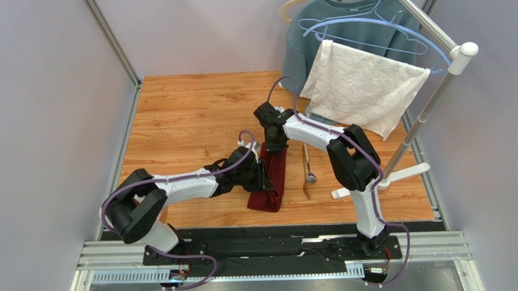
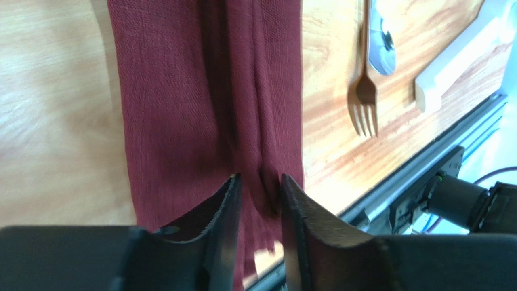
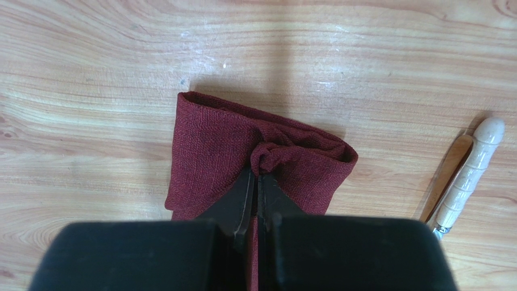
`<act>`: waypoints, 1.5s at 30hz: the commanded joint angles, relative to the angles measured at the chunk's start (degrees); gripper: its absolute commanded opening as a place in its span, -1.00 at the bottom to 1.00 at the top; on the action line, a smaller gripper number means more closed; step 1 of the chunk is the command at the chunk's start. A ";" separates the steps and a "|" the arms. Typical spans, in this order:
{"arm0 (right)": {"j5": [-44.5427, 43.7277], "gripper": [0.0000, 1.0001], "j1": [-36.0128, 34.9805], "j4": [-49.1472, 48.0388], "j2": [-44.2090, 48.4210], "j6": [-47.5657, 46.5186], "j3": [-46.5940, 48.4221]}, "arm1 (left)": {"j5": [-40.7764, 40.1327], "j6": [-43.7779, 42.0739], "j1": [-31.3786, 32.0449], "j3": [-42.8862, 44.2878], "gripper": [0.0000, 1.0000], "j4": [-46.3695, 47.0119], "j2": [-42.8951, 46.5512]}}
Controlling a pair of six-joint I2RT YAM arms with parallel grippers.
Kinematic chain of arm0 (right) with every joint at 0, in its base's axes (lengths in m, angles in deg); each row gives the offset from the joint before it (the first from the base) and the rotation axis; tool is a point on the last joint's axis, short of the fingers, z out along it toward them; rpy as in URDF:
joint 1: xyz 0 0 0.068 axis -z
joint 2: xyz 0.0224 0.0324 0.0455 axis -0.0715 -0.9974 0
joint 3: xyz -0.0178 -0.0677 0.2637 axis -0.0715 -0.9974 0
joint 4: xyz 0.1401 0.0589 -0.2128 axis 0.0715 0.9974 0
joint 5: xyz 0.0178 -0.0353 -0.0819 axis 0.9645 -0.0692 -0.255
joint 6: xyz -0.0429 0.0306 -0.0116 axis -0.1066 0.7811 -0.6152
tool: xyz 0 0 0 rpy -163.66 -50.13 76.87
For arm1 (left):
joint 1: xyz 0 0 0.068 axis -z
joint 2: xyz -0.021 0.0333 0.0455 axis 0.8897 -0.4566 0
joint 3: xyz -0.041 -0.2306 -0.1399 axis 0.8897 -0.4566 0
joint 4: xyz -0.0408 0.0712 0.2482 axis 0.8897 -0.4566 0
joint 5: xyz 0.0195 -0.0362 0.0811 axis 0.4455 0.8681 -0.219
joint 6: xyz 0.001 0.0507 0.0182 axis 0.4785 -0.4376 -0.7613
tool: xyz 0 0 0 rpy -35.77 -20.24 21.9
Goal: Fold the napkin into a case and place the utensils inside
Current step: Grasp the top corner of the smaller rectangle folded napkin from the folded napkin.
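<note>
We see the dark red, plain cloth napkin (image 1: 274, 184) lying on the wooden bench (image 1: 188, 109) between the two arms. It is folded into a narrow oblong strip that runs from near the bench's front edge away towards the back. Long creases run along it, and its near end looks bunched.

The right tool (image 3: 258, 177) is clenched on the far end of the strip. Its fingers meet with no gap and pinch a small gathered knot of fabric at the middle of that folded edge.

The left tool (image 2: 258, 180) comes in from the left side, nearer the strip's front end. Its fingers stand parted, a raised crease of the cloth shows in the gap between them, and the pads do not visibly squeeze it, so we read this tool as released.

The slim golden-brown fork (image 2: 363, 100) and the shiny silver metal spoon (image 2: 381, 45) lie side by side on the bare wood just to the right of the strip. They are roughly parallel to it and clear of the cloth. Neither tool touches them.
</note>
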 commanded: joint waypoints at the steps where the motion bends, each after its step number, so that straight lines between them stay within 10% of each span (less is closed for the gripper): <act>1: -2.39 -1.00 0.27 -4.29 0.67 0.54 0.39 | -2.72 -5.49 -0.12 7.59 -0.13 -14.35 7.29; 7: -2.31 -1.00 0.27 -6.66 2.70 -0.16 -2.34 | -11.79 -7.43 -5.56 15.59 -0.04 -28.70 7.93; 17: -0.55 -1.00 0.35 -10.95 7.26 -1.22 -6.99 | -6.25 -7.52 -8.56 20.96 -0.03 -25.29 -12.10; 27: 6.74 -1.00 0.27 -18.61 12.72 -1.39 -14.99 | -3.96 -3.13 -8.48 16.40 -0.77 -19.22 -11.60; 34: 9.03 -1.00 0.27 -22.30 14.83 -1.66 -19.91 | -4.06 -1.89 -8.56 15.07 -0.91 -16.85 -10.45; 45: 8.68 -1.00 0.71 -22.48 16.14 -1.92 -21.33 | -12.57 -14.80 -8.48 22.88 -0.24 -23.07 -6.75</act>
